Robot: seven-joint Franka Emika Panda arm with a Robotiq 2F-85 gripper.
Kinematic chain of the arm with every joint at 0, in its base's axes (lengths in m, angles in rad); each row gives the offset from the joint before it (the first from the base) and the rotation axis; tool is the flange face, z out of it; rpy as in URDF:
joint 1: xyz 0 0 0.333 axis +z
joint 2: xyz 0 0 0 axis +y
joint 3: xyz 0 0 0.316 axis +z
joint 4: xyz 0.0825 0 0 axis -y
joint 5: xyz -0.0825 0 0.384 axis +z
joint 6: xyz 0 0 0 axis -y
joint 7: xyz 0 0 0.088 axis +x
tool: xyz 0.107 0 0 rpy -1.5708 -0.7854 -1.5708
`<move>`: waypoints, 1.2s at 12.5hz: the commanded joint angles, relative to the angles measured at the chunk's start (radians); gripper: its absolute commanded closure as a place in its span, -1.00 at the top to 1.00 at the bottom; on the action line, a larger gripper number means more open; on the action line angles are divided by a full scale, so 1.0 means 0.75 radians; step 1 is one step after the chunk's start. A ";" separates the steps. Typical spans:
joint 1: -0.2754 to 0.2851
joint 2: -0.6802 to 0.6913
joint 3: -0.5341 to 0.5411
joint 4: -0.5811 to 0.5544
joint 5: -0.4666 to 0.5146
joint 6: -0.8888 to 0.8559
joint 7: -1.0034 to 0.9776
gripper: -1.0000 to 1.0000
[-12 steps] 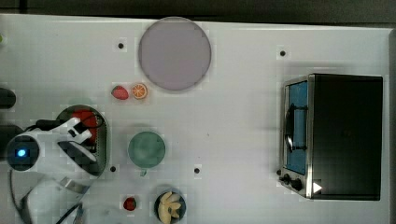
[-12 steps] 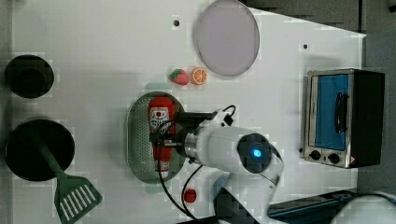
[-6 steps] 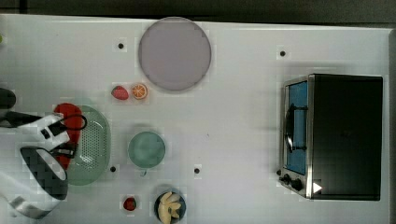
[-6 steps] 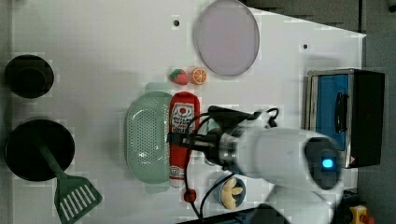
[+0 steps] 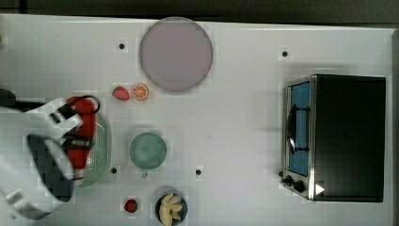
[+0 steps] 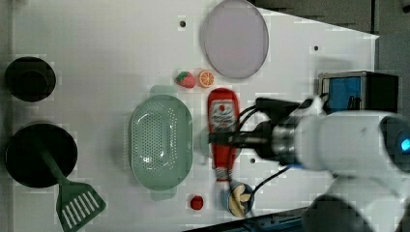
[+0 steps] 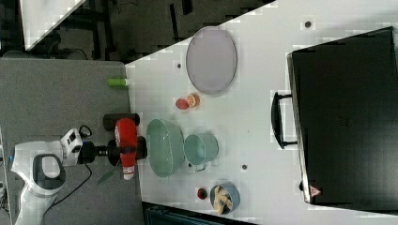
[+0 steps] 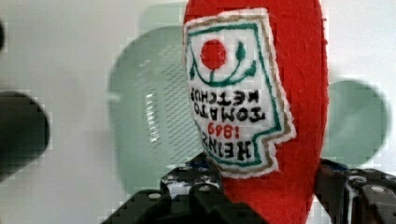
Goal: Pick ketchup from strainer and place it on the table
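Observation:
My gripper is shut on the ketchup, a red bottle with a white label, gripping it across its lower body. The bottle hangs in the air, out of the strainer, with its white cap toward the left view's bottom. In the top view the ketchup overlaps the strainer at the white table's left end. The right view puts the held ketchup left of the strainer. In the wrist view the ketchup sits between the black fingers, with the strainer below it.
A teal cup stands just right of the strainer in the top view. A grey-lilac plate, a strawberry, an orange slice, another strawberry, a bowl of fruit slices and a toaster oven also stand on the table.
The gripper has lifted the ketchup out of the strainer. In the left view the bottle has shifted right, leaving the basket bare; in the top view the arm has drawn toward the left edge.

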 commanded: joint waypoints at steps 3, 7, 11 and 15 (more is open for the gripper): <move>-0.188 -0.130 -0.192 0.044 0.015 -0.026 -0.441 0.13; -0.238 -0.143 -0.405 0.041 0.015 -0.033 -0.759 0.13; -0.255 -0.139 -0.587 -0.010 0.014 -0.029 -0.817 0.13; -0.256 -0.130 -0.647 -0.193 0.014 0.073 -0.817 0.13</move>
